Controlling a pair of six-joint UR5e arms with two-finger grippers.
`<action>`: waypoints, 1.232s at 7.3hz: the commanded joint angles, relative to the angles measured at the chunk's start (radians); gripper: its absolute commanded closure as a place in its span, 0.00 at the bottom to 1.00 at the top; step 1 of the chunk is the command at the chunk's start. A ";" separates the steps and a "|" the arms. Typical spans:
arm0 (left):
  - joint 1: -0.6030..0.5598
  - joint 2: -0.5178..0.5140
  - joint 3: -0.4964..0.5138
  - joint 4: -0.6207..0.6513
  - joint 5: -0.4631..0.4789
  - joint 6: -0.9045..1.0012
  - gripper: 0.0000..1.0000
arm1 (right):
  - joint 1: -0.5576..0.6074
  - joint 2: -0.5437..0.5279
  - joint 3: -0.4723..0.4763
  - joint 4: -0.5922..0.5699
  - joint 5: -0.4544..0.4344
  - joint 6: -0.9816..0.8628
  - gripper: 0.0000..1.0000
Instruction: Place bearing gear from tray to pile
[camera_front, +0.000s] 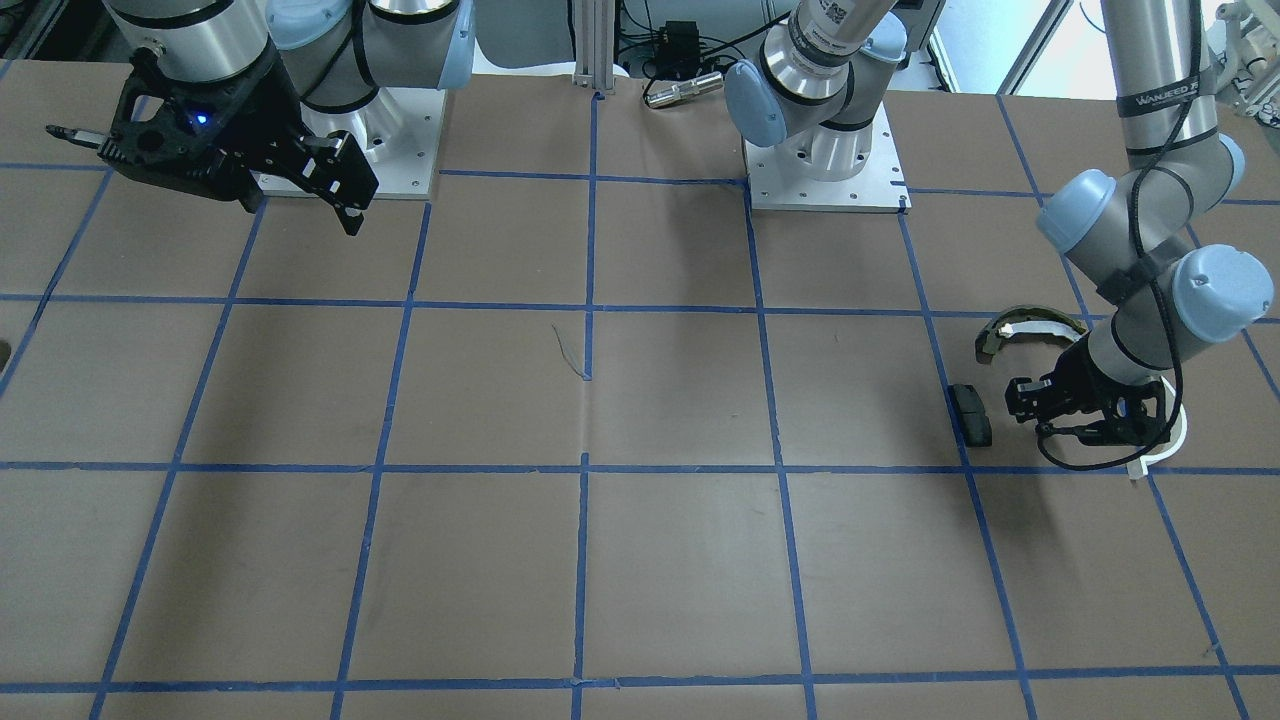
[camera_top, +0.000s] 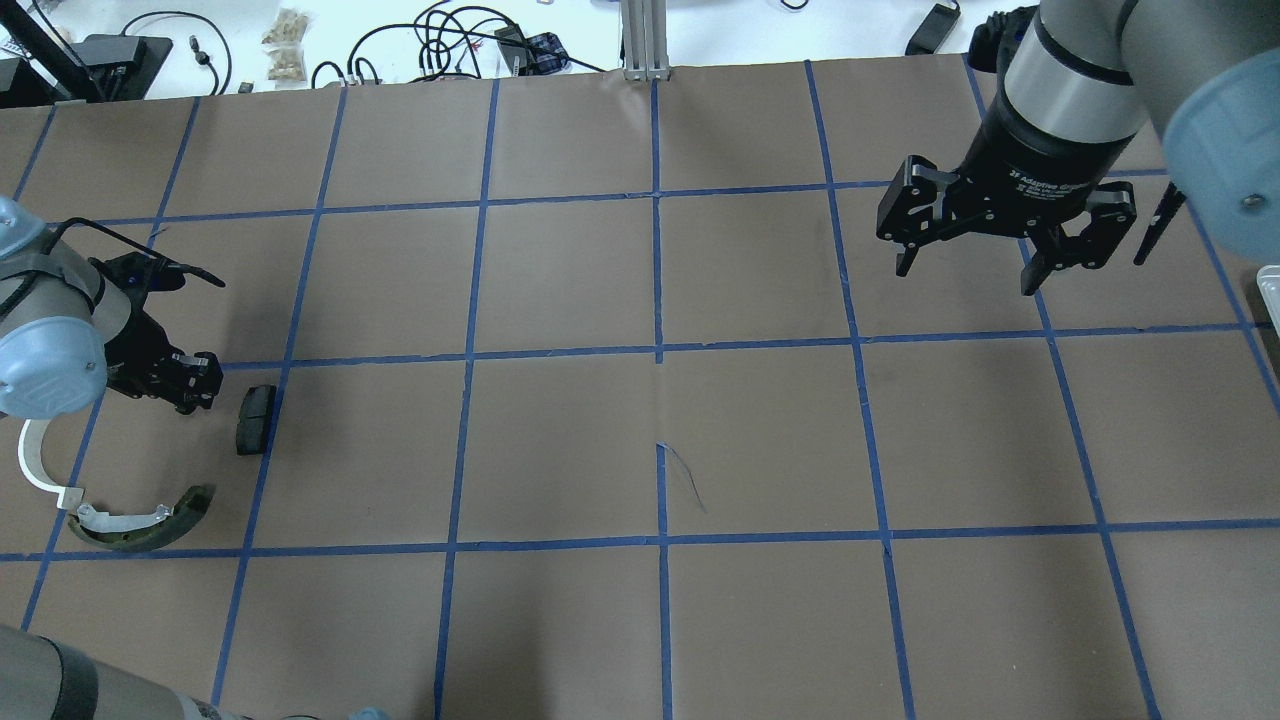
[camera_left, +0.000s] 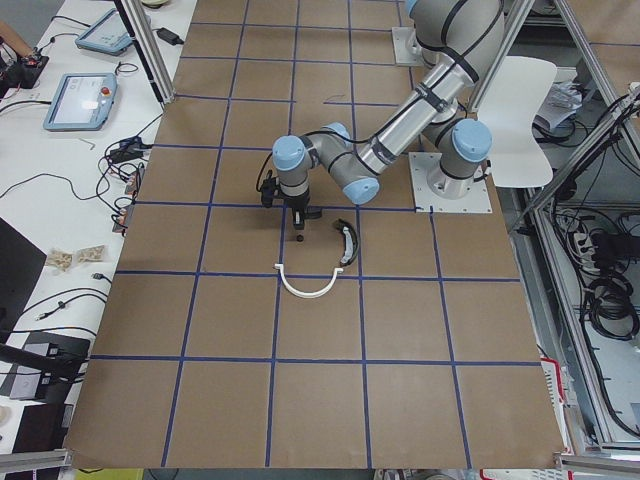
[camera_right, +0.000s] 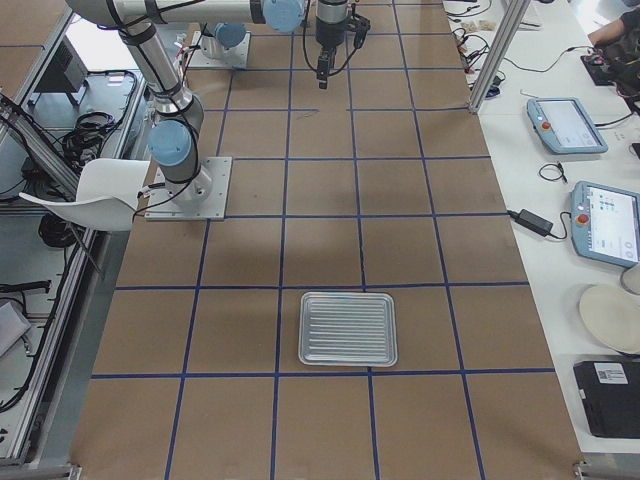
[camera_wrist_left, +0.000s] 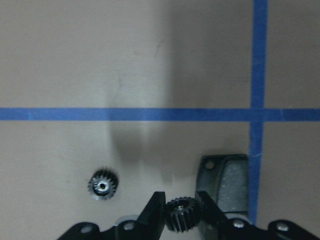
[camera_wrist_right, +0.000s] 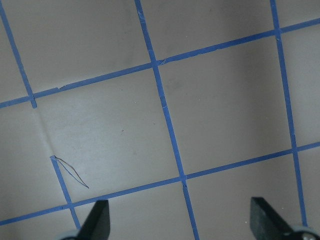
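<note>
Right now the left gripper (camera_top: 190, 385) pinches the gear (camera_wrist_left: 181, 215) by its teeth just beside the black pad (camera_wrist_left: 227, 182), a second gear (camera_wrist_left: 102, 183) lying near that pad, so releasing from a height could let it bounce or roll away, while the right gripper (camera_top: 966, 275) hangs open far from the pad.

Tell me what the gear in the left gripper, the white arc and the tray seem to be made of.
The gear: probably metal, dark and dull, with crisp cut teeth, though the view is too soft to be sure. The white arc: likely plastic, a thin, even, matte white strip. The tray: metal, perhaps aluminium, silvery grey with pressed ridges and a rolled rim.
</note>
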 joint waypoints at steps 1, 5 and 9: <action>0.003 -0.010 0.003 0.007 -0.007 -0.007 0.01 | -0.007 -0.001 0.000 0.002 0.001 -0.013 0.00; -0.022 0.028 0.096 -0.075 -0.004 -0.004 0.00 | -0.005 -0.021 0.003 0.008 -0.004 -0.004 0.00; -0.302 0.176 0.218 -0.366 -0.013 -0.356 0.00 | -0.004 -0.034 0.003 0.012 -0.004 -0.004 0.00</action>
